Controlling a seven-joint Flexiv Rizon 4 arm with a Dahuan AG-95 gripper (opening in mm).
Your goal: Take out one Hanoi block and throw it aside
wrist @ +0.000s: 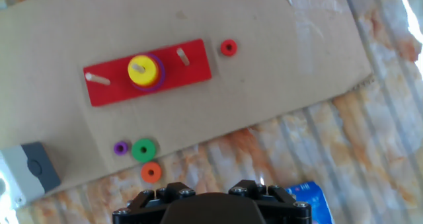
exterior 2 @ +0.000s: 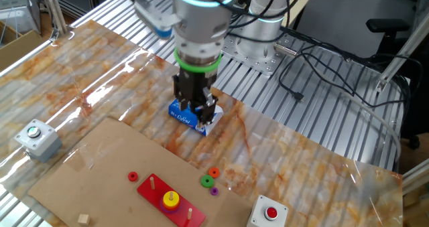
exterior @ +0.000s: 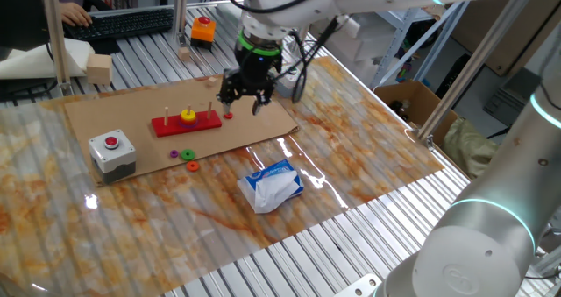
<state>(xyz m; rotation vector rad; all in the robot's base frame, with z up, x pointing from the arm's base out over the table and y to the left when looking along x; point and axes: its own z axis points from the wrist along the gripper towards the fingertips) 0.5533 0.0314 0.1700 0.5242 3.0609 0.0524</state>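
Observation:
The Hanoi block is a yellow ring (exterior: 188, 116) on the middle peg of a red three-peg base (exterior: 210, 119) on the cardboard. It also shows in the other fixed view (exterior 2: 171, 199) and the hand view (wrist: 143, 71), stacked on a purple ring. My gripper (exterior: 245, 102) hangs in the air above the right end of the cardboard, to the right of the base and well clear of the ring. Its jaws look spread and empty. In the other fixed view the gripper (exterior 2: 196, 114) hangs in front of a blue packet. The hand view shows only the gripper's body at the bottom edge.
Loose rings lie on the cardboard: red (wrist: 229, 47), purple (wrist: 120, 147), green (wrist: 143, 149), with orange (wrist: 151, 172) just off its edge. A grey box with a red button (exterior: 112, 150) stands left of the base. A blue and white packet (exterior: 273, 185) lies on the table.

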